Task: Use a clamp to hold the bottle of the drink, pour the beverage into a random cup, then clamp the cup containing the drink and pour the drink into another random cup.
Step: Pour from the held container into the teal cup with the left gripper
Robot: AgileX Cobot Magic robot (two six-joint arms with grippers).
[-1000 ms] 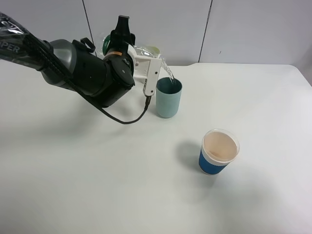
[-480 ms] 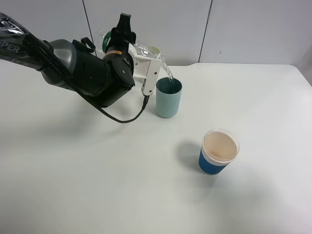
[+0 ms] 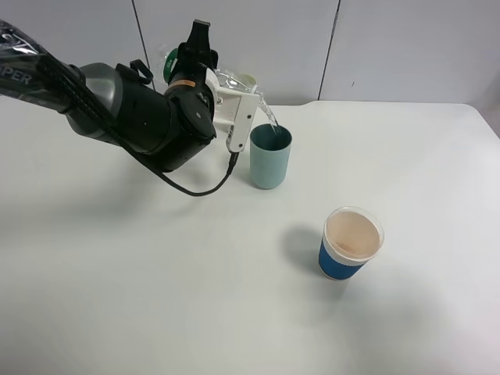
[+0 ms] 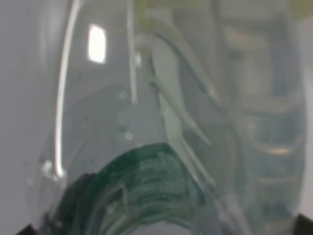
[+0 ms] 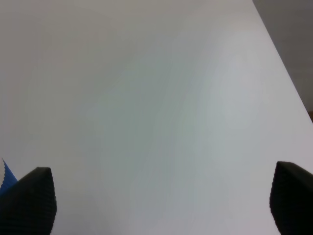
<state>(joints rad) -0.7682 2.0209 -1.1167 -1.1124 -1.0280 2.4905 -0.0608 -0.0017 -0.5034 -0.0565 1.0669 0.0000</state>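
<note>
Your left claw point(image 3: 239, 111) grips the one bottle point(image 3: 232, 81), tipped over the teal cup point(image 3: 270, 162); your right claw point(image 5: 161, 200) gapes, empty. Three cups in all: the pale cup point(image 3: 246, 80) at its 11 o'clock, the paper cup point(image 3: 348, 248) at 5.

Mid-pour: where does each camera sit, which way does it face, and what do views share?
Exterior high: mounted high, looks down on the table; shows the left arm, left gripper tilting the bottle over the teal cup.
Left wrist: on that arm, faces the bottle close up; only dark gripper corners show.
Right wrist: faces bare table past the open right gripper; blue paper cup edge.
Shared: bottle, first two; paper cup, first and last.
</note>
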